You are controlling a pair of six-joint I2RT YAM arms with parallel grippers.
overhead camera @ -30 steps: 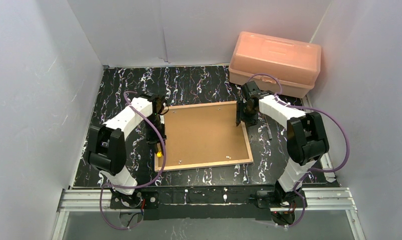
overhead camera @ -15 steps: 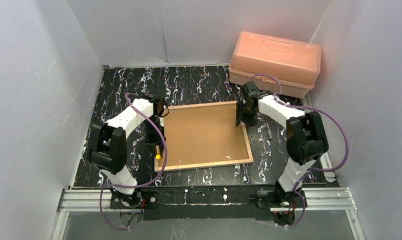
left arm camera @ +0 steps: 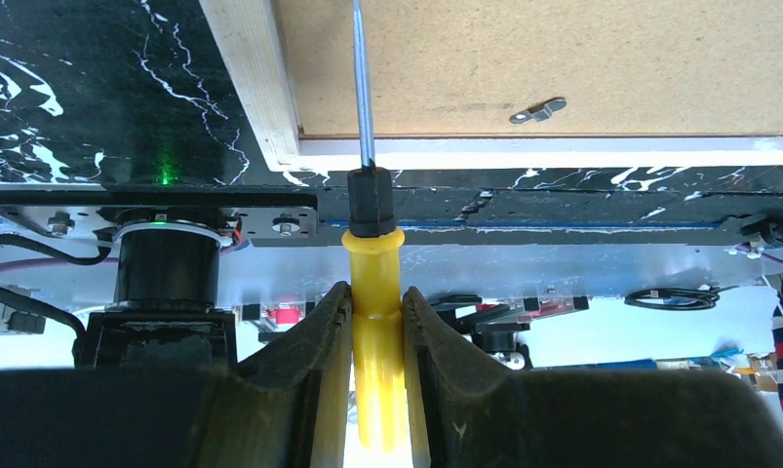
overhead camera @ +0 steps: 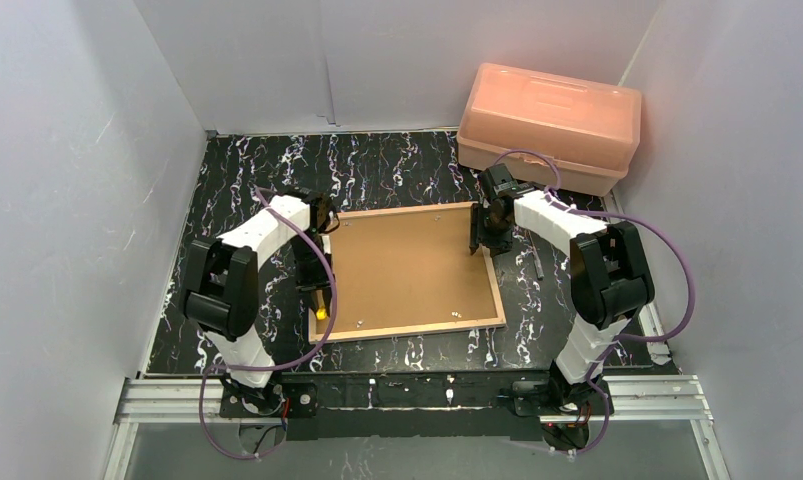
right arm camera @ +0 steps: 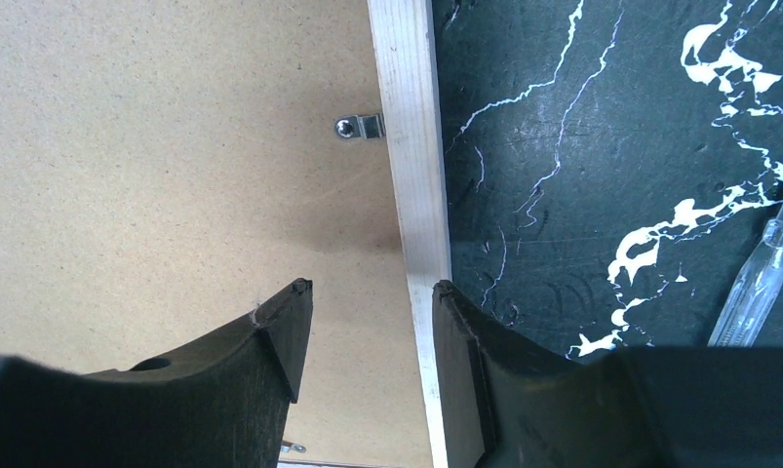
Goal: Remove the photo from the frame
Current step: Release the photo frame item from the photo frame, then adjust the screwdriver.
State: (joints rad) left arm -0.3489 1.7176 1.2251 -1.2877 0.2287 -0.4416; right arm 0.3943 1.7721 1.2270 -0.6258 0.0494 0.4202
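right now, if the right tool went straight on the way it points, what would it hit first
Probably the frame, on its wood side rail: the right tool points down at it, one finger over the rail, the other over the backing board. Its height above them is unclear.

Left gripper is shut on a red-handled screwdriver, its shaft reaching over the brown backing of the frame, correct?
No, it is yellow-handled, not red-handled. The left wrist view shows the left gripper shut on a yellow-handled screwdriver, its shaft reaching over the brown backing of the frame.
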